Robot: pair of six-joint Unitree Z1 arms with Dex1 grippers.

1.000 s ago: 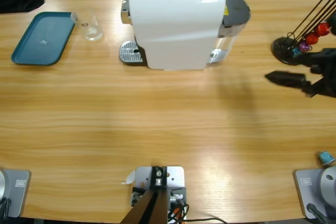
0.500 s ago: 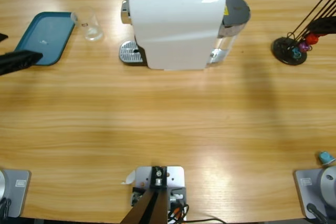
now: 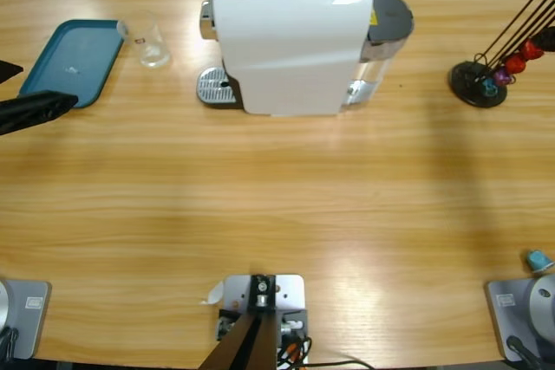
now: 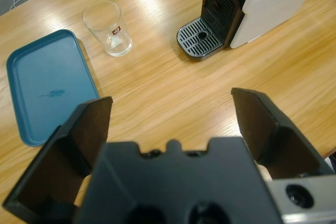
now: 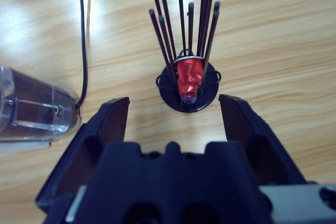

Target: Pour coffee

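Left end effector wide apart, holding nothing, clear glass well ahead beside teal tray.

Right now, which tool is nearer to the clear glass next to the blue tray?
Left. The left tool is open, looking over the blue tray toward the glass. The right tool faces the capsule rack at the table's far end.

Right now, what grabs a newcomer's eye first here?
The white coffee machine at the table's far middle, its drip tray bare. Left of it stands an empty glass beside a blue tray, with the left gripper open before them. The right gripper is open towards the capsule rack.
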